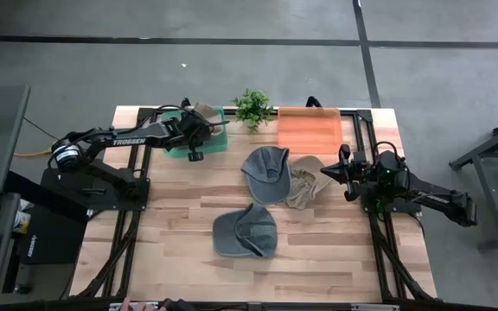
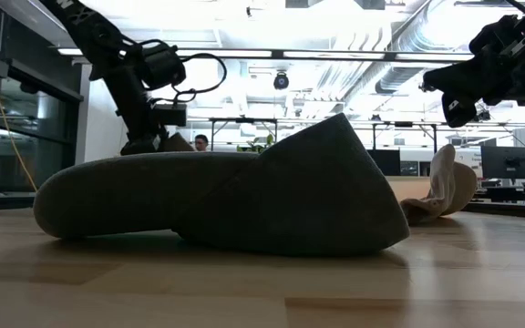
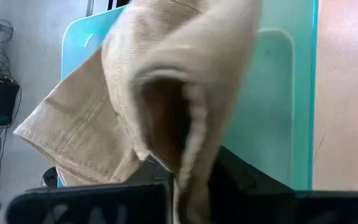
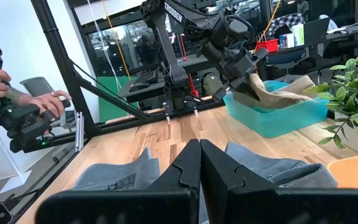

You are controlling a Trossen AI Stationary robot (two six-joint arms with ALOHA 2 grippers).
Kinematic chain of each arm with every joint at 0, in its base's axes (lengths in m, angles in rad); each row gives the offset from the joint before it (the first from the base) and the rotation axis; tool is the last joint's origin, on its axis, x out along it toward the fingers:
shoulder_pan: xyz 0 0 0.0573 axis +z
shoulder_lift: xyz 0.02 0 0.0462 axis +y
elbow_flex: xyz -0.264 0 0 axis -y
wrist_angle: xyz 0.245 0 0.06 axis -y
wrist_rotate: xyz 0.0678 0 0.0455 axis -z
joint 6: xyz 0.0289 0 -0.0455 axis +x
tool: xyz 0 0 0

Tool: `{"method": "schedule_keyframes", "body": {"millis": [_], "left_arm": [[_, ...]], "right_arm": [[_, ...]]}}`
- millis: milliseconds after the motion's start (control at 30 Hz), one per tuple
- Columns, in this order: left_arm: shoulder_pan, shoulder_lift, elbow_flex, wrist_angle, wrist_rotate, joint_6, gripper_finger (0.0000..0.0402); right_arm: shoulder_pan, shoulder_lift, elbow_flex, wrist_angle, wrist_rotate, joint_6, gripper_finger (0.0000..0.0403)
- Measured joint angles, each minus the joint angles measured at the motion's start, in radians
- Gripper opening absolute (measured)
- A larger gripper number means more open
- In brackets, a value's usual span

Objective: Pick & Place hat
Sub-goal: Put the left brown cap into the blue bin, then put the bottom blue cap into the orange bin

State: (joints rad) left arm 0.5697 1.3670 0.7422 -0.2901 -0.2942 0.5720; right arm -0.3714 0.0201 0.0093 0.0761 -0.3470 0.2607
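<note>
- In the left wrist view the tan corduroy hat point(image 3: 166, 106) fills the middle of the frame, draped over the left gripper point(image 3: 188, 180) at the bottom centre. Its fabric runs down between the dark fingers, but how wide they stand cannot be told here.
- Behind the hat in that view lies the translucent teal plastic bin point(image 3: 278, 93), its floor showing at the right of the frame, so the hat hangs above the bin, not yet settled in it.
- To do this step well, I judge the release should come only once the whole hat is inside the bin's walls. Part of the cloth at the left of the frame looks to reach past the rim, so a small shift inward would help before it is dropped.
- In the high view the left gripper point(image 1: 195, 130) sits over the teal bin point(image 1: 219, 145) at upper centre-left, with the hat point(image 1: 204, 111) at the bin's top edge.
- Farther off, at centre right, the right gripper point(image 1: 346, 173) waits fully closed and empty beside a loose tan hat point(image 1: 305, 183).
- Two grey caps point(image 1: 266, 168) point(image 1: 247, 231) lie mid-table, and an orange bin point(image 1: 309, 130) sits at upper centre.
</note>
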Motion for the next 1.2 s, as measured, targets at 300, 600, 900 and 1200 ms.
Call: {"method": "schedule_keyframes", "body": {"millis": [300,600,900,1200], "left_arm": [[0.000,0.000,0.000,0.000,0.002,0.000,0.0147],[0.003,0.000,0.000,0.003,0.017,-0.046,0.0206],[0.037,-0.036,0.002,-0.013,0.041,-0.042,0.0209],[0.077,-0.090,0.002,-0.083,0.207,-0.079,0.0209]], "right_arm": [[0.000,0.000,0.000,0.000,0.000,0.000,0.0000],[0.000,0.000,0.000,0.000,0.000,0.000,0.0000],[0.000,0.000,0.000,0.000,0.000,0.000,0.0000],[0.000,0.000,0.000,0.000,0.000,0.000,0.0000]]}}
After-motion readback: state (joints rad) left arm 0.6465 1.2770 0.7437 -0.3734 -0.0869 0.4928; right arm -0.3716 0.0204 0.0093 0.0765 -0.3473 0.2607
